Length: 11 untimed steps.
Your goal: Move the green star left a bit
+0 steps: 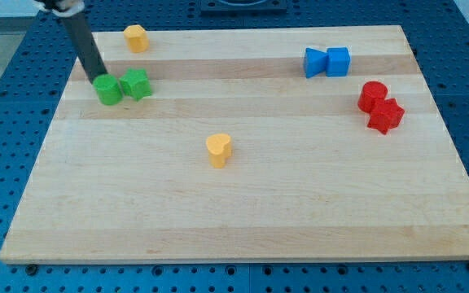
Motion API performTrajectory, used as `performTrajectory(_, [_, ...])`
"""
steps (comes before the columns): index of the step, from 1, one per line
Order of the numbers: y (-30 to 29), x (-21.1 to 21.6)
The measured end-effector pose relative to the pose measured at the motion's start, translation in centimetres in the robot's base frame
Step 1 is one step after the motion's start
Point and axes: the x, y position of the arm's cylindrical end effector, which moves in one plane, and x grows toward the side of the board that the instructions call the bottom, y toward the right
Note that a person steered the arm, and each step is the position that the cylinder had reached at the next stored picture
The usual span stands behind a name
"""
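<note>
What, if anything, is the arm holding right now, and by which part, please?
Nothing is held. My tip only pushes; it sits at the upper left edge of the green round block, which lies just left of the green star.

**Tip at the green pair, upper left**

My tip (98,77) touches the round green block (108,90) — the green star block (137,84) sits just beside it, on the view's right, on the pale wooden board (243,212).

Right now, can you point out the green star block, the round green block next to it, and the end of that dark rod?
green star block (138,84), camera view, its top face.
round green block (109,90), camera view, its top face, touching the star's left side.
my tip (98,77), camera view, the rod's very end, at the round block's upper-left edge.
</note>
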Motion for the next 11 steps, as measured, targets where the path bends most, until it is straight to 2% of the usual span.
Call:
performTrajectory(1, [5.9,1.4])
performTrajectory(2, [8.3,1.7])
performTrajectory(3, [7.4,1.7])
performTrajectory(5, [8.8,-2.6])
performTrajectory(6, [14.1,-4.0])
performTrajectory(7, [17.4,-2.6])
performTrajectory(9, [15.1,2.3])
performTrajectory(10, [10.8,3.1])
performTrajectory(11, [12.0,3.1])
